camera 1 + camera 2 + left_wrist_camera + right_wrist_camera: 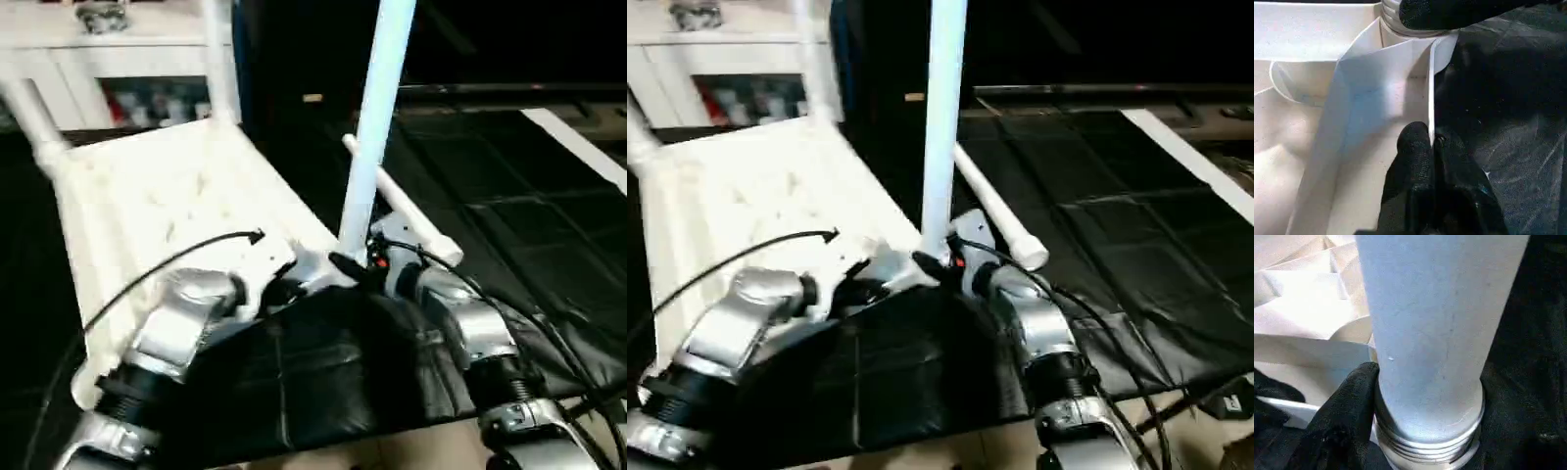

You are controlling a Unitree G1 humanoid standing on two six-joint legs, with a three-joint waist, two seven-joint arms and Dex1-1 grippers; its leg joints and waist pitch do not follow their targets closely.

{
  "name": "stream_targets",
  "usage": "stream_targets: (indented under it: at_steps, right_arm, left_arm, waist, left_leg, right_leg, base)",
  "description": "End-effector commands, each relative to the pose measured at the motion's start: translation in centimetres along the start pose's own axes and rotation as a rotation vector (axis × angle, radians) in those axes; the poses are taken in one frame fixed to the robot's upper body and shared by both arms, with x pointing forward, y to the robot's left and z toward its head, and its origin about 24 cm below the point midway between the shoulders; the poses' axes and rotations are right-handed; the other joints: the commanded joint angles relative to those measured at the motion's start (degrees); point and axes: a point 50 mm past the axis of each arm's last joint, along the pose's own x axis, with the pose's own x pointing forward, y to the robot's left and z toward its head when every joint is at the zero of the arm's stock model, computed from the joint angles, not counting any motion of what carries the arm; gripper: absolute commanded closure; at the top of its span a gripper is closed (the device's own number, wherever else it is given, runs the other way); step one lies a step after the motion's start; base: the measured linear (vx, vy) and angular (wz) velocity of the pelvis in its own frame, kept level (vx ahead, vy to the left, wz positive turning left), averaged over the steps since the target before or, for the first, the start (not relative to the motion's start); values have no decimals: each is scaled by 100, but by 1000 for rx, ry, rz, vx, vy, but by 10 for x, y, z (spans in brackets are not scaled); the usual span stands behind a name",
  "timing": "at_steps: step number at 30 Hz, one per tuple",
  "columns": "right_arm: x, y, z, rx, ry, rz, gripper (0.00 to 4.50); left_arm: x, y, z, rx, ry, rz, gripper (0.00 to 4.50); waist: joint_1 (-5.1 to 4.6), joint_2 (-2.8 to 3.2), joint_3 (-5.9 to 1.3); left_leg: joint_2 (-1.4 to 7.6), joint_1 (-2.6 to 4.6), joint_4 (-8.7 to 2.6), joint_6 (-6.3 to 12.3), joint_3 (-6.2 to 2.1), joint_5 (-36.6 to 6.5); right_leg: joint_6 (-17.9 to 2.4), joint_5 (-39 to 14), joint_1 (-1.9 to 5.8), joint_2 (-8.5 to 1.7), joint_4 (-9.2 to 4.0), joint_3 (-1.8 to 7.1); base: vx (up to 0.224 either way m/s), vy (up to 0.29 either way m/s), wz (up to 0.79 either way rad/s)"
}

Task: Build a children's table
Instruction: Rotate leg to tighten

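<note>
Tabletop (167,196): underside up on black mat (529,235), near cabinet (108,59). Left gripper (1432,147) pinches its rim wall. Right gripper (1425,406) clasps upright leg (377,117) at corner socket. 1 spare leg (994,211) alongside. Step: seating leg; next, likely twist threads home.

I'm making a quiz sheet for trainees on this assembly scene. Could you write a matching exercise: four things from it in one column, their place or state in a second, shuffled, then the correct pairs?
Things
1. upright white tubular leg
2. loose white tubular leg
3. left gripper
4. white plastic rectangular tabletop

Places or states
A. lying flat on the black mat
B. underside up, ribs showing
C. standing at the tabletop's near corner, between the right gripper's fingers
D. fingers shut on the tabletop's thin edge wall

Pairs: 1-C, 2-A, 3-D, 4-B
</note>
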Motion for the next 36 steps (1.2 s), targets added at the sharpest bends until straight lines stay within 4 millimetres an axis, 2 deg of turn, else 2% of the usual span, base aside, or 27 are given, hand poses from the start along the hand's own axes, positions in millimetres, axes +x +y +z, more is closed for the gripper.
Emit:
stream_targets:
  at_steps: [1,3,4,6,9,10,11,12,14,17,19,21,25,26,27,30,32,35,36]
  right_arm:
    - [20,40,1,-14,20,180,148]
    - [18,35,0,-9,22,154,148]
    - [15,30,-1,-13,21,132,107]
    - [14,27,-1,-16,18,125,105]
    - [5,20,-2,-40,-9,158,64]
    - [0,16,-2,-48,-15,172,60]
    - [-3,13,-2,-51,-17,180,55]
    - [-6,10,-1,-58,-21,190,45]
    - [-15,3,1,-80,-31,223,20]
    - [-30,-9,4,-99,-38,280,4]
    - [-41,-15,5,-111,-17,360,4]
    - [-48,-17,6,-119,2,426,4]
    - [-59,-20,8,-182,57,562,4]
    - [-60,-20,8,-191,68,579,4]
    - [-60,-20,8,-202,78,596,4]
    - [-60,-22,8,-245,110,619,4]
    - [-58,-21,9,-272,134,658,4]
    - [-56,-19,9,-289,142,676,4]
    - [-54,-19,8,-293,147,677,4]
  left_arm:
    - [9,-15,34,81,-120,-46,450]
    - [7,-12,32,83,-107,-30,450]
    - [5,-9,31,92,-96,-19,450]
    - [3,-8,31,96,-92,-13,450]
    - [-2,3,26,126,-75,-13,450]
    - [-5,6,24,142,-71,-32,450]
    - [-6,8,23,154,-69,-44,450]
    - [-8,10,22,158,-63,-53,450]
    - [-12,14,20,201,-56,-85,450]
    - [-18,17,18,244,-47,-159,450]
    - [-23,16,16,305,-37,-259,450]
    - [-27,15,13,322,-24,-323,450]
    - [-30,17,10,362,3,-425,450]
    - [-31,17,9,372,11,-440,450]
    - [-31,17,8,381,20,-456,450]
    - [-30,17,7,403,36,-487,450]
    - [-30,16,4,430,55,-521,450]
    - [-29,17,3,442,65,-535,450]
    - [-29,18,2,445,66,-540,450]
  waist:
    - [43,22,-411]
    - [42,24,-409]
    - [42,18,-406]
    - [44,24,-397]
    - [39,25,-397]
    - [54,47,-404]
    - [55,38,-407]
    - [62,55,-405]
    - [82,54,-408]
    - [172,64,-418]
    - [225,62,-432]
    - [236,63,-428]
    - [381,87,-444]
    - [393,79,-440]
    - [409,73,-441]
    - [468,62,-435]
    - [464,46,-433]
    - [464,46,-427]
    - [471,27,-432]
  left_leg:
    - [106,-7,-408,127,-37,-1404]
    - [103,-8,-407,133,-31,-1399]
    - [104,0,-405,123,-28,-1439]
    - [103,6,-411,119,-30,-1485]
    - [98,1,-414,108,-38,-1554]
    - [98,16,-406,120,-32,-1559]
    - [99,10,-410,143,-34,-1536]
    - [96,0,-410,151,-34,-1518]
    - [102,16,-409,163,-31,-1505]
    - [121,29,-408,203,-25,-1486]
    - [137,46,-403,213,-20,-1421]
    - [138,33,-403,226,-12,-1386]
    - [165,64,-379,236,23,-1341]
    - [173,52,-384,219,20,-1341]
    - [169,37,-387,220,12,-1333]
    - [172,66,-391,133,14,-1444]
    - [170,41,-398,111,3,-1434]
    - [167,50,-394,108,7,-1484]
    - [173,41,-396,99,-3,-1447]
  right_leg:
    - [-889,-2049,301,-358,-464,285]
    - [-901,-2022,305,-363,-463,288]
    - [-893,-2091,302,-369,-474,289]
    - [-876,-2178,294,-369,-483,287]
    - [-802,-2310,297,-376,-502,283]
    - [-791,-2287,288,-377,-506,290]
    - [-801,-2200,297,-369,-498,290]
    - [-818,-2142,300,-367,-491,293]
    - [-864,-2037,295,-363,-493,295]
    - [-961,-1863,301,-369,-457,304]
    - [-1066,-1626,299,-367,-420,311]
    - [-1130,-1518,308,-363,-405,312]
    - [-1233,-1432,284,-370,-389,314]
    - [-1242,-1423,290,-378,-376,318]
    - [-1233,-1456,303,-382,-379,311]
    - [-1165,-1710,282,-400,-399,318]
    - [-1119,-1819,301,-407,-401,314]
    - [-1060,-1960,286,-407,-420,316]
    - [-1044,-1985,291,-414,-409,317]
  base:
    - [0,0,0]
    - [0,0,0]
    - [0,0,0]
    - [0,0,0]
    - [0,0,0]
    - [0,0,0]
    - [0,0,0]
    - [0,0,0]
    - [0,0,0]
    - [0,0,0]
    - [0,0,0]
    - [0,0,0]
    - [0,0,0]
    - [0,0,0]
    - [0,0,0]
    - [0,0,0]
    - [0,0,0]
    - [0,0,0]
    - [0,0,0]
